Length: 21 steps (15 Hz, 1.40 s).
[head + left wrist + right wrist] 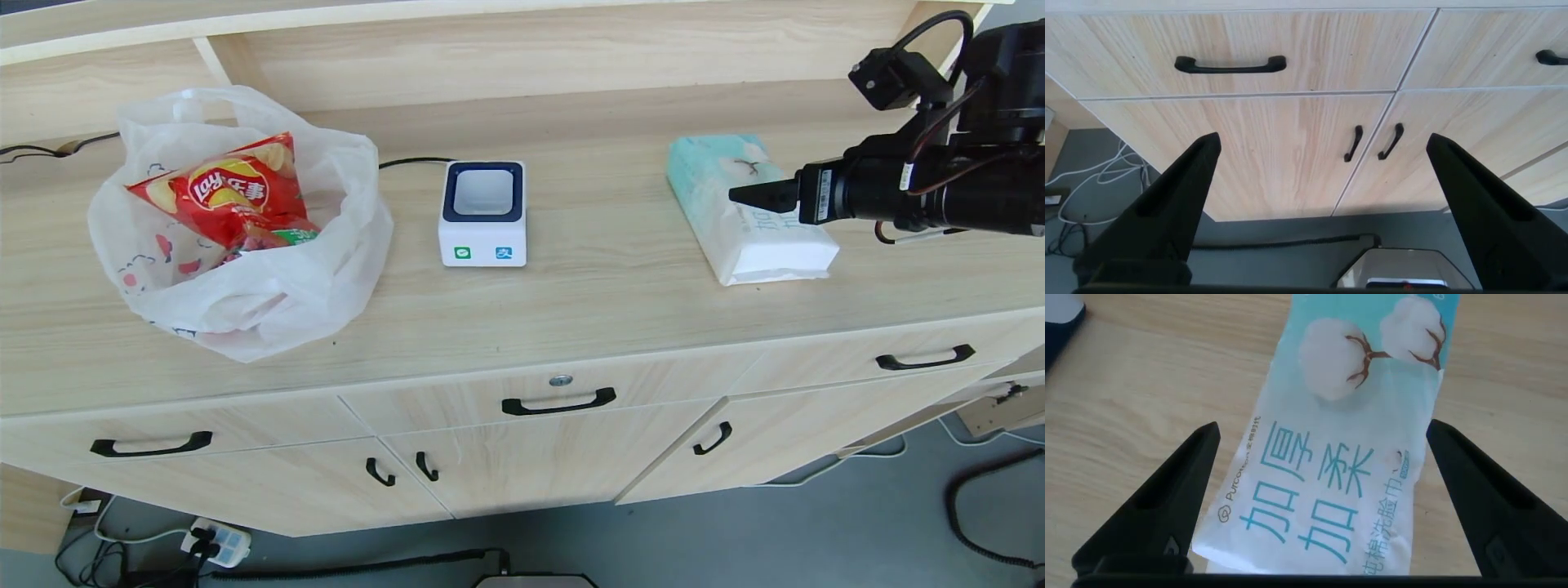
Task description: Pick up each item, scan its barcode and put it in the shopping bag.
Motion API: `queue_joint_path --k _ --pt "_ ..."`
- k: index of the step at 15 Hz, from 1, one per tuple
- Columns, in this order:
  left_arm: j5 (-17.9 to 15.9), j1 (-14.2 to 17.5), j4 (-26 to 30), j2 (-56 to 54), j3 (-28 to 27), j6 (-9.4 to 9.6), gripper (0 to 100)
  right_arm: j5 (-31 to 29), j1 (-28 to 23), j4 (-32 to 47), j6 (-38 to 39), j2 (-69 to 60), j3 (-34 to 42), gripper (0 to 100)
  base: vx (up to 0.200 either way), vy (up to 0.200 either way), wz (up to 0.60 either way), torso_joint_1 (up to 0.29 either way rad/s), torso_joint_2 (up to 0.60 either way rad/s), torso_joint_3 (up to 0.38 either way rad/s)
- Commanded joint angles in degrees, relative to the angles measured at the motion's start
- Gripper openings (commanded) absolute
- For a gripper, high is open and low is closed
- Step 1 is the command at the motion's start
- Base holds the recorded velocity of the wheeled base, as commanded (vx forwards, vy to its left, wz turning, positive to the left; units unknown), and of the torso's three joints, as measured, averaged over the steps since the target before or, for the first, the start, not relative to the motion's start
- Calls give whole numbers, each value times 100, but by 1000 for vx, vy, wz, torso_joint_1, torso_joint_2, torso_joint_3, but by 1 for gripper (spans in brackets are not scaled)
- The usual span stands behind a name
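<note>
Tissue pack (759, 245) is the one waiting to be scanned, so here's my read, big stuff first. The wooden counter (588, 327) is carrying everything. The shopping bag (245, 302) is sitting open at the robot's left end with a chips bag (237, 192) poking out of it. The pack itself is lying flat toward the right end, well apart from the bag, and the scanner (483, 214) is sitting between the two.

Handling-wise, I'm guessing it's light and squishy: soft tissue in glossy film, so it's probably going to give under a squeeze and maybe slide a bit. Nothing fragile going on. I'd be grabbing across the narrow width near the middle, so neither end is drooping on the way to the scanner.

The right gripper (735, 196) is coming in from the robot's right and hovering over the pack's middle. Its jaws are spread wide, straddling the pack's width in the right wrist view, and gripping nothing. I can't tell if it's touching yet.

The left gripper (1323, 139) is hanging low, facing the cabinet doors (1290, 155), also spread wide and empty.
</note>
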Motion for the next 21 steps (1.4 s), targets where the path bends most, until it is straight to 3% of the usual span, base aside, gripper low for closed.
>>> queue_joint_path --k 1,6,21 --pt "-1 -1 -1 9 0 0 100 3 -78 -11 -6 55 8 100 0 0 0 0 0 0" --pt "-1 -1 -1 0 0 -9 100 -5 -78 -11 -23 72 149 100 0 0 0 0 0 0" --pt "-1 -1 -10 9 0 8 100 -216 28 -64 -6 846 -457 100 0 0 0 0 0 0"
